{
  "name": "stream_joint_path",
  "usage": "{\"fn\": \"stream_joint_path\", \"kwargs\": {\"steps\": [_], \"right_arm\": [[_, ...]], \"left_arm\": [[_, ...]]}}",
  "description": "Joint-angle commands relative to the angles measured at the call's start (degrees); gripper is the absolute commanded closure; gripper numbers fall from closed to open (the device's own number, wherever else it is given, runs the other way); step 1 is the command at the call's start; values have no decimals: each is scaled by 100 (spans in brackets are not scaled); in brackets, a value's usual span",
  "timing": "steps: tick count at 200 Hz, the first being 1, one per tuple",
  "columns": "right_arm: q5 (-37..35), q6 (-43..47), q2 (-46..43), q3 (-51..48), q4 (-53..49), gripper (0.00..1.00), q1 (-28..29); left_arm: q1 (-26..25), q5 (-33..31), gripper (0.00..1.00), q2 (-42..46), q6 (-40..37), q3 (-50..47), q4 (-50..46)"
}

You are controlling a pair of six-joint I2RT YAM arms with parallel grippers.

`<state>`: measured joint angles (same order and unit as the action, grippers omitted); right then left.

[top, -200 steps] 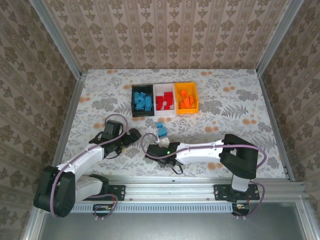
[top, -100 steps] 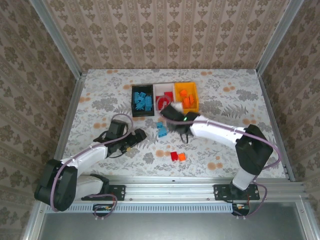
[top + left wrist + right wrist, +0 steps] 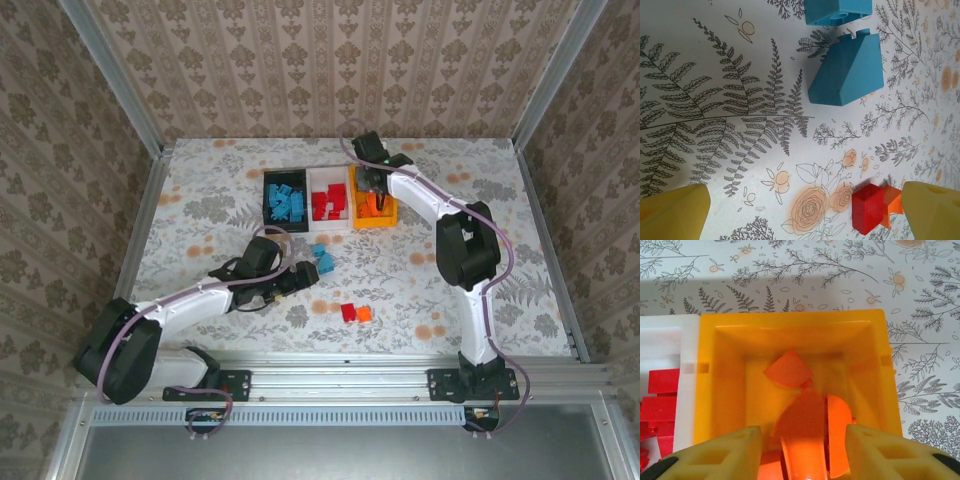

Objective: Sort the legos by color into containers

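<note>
The containers stand in a row at the back: a black bin (image 3: 285,203) with blue legos, a white bin (image 3: 328,203) with red ones, an orange-yellow bin (image 3: 372,205) with orange ones. My right gripper (image 3: 372,186) hangs over the orange-yellow bin (image 3: 720,390), open, with orange legos (image 3: 805,440) lying loose below its fingers (image 3: 715,455). My left gripper (image 3: 296,276) is wide open just above the table, left of two blue legos (image 3: 322,258). In the left wrist view those blue legos (image 3: 846,70) lie ahead, and a red lego (image 3: 869,207) touches an orange lego (image 3: 891,204) by the right finger (image 3: 932,210).
The red lego (image 3: 348,312) and the orange lego (image 3: 364,314) lie together on the flowered table near the front middle. Patterned walls and metal rails (image 3: 540,230) close in the table on three sides.
My right arm has swung from the front middle of the table to above the orange-yellow bin, and its jaws have parted. The left gripper has slid right toward the blue legos.
</note>
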<state>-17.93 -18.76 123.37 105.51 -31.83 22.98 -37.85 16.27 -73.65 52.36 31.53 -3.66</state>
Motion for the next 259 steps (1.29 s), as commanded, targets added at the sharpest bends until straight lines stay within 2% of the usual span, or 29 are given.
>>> {"fn": "stream_joint_path", "kwargs": {"steps": [1,29,70,84,112,123,148,190,215,259], "right_arm": [[167,200,-308,127,-266,47,21],[46,180,-1122,-575,-46,46,121],[-17,-134,-2685,-2359,336,46,462],[-26,-318,-3165,-3111,309,46,824],[56,-821,-3933,-4600,143,49,1938],[215,-1142,-4262,-5059,-53,52,2284],[478,-1690,-4988,-5821,-328,50,3034],[1001,-2053,-5084,-6435,-199,43,3577],[1313,-2000,-4898,-6517,247,42,3626],[1253,-1819,-4194,-6380,496,42,3602]], "left_arm": [[-30,-71,0,-60,-168,221,-106],[-47,-54,0,-136,-211,360,-182],[-148,-125,0,-185,-200,414,-242],[-211,-247,0,-233,-216,528,-499],[-260,-381,1,-290,-117,504,-627],[-259,-430,1,-303,-86,457,-646],[-258,-400,1,-377,-90,455,-584],[-311,-285,1,-587,39,473,-305],[-369,-280,1,-616,29,529,-340],[-377,-404,1,-513,-6,486,-462]]}}
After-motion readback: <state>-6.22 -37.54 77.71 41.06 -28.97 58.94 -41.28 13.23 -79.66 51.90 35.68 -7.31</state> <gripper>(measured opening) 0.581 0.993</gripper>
